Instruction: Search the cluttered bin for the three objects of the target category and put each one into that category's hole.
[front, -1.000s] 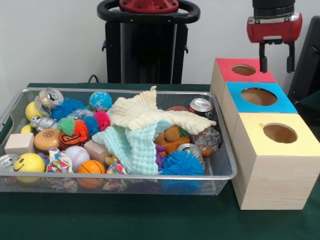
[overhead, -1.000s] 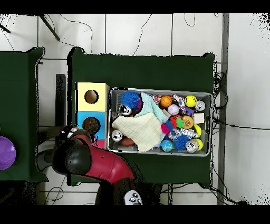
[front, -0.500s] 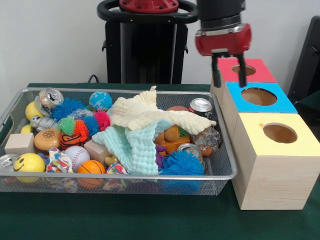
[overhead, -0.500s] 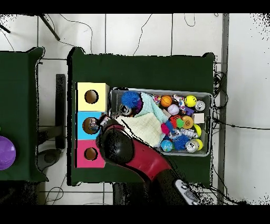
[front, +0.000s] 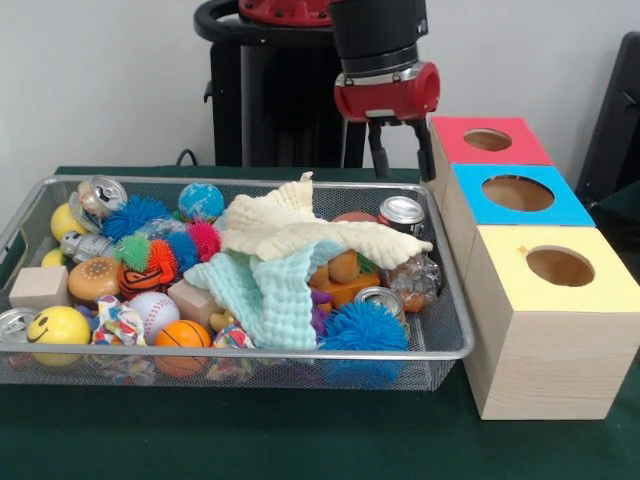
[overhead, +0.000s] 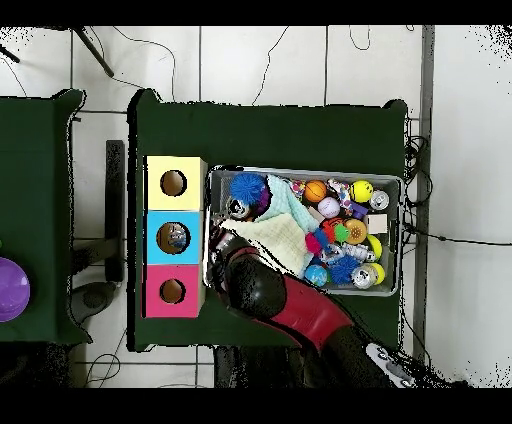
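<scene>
The bin (front: 240, 355) is a silver wire-mesh tray full of toys; it also shows in the overhead view (overhead: 300, 171). A cream cloth (front: 300, 230) and a mint cloth (front: 262, 292) lie over its middle. Cans stand at the right (front: 402, 212), the front right (front: 381, 300) and the far left (front: 100, 195). Three wooden boxes with holes stand to the right of the bin: red top (front: 490, 140), blue top (front: 518, 195) and yellow top (front: 560, 268). My gripper (front: 401, 160) hangs open and empty above the bin's far right corner, left of the red box.
A blue spiky ball (front: 362, 328), a smiley ball (front: 58, 327), a baseball (front: 152, 308), a small basketball (front: 182, 335) and a wooden block (front: 38, 287) lie in the bin. In the overhead view my arm (overhead: 262, 292) covers the bin's near left corner. Something small shows inside the blue box's hole (overhead: 173, 237).
My gripper has moved from above the red box, past the blue box, to over the bin's far right corner. It stays open and empty. The objects in the bin have not moved.
</scene>
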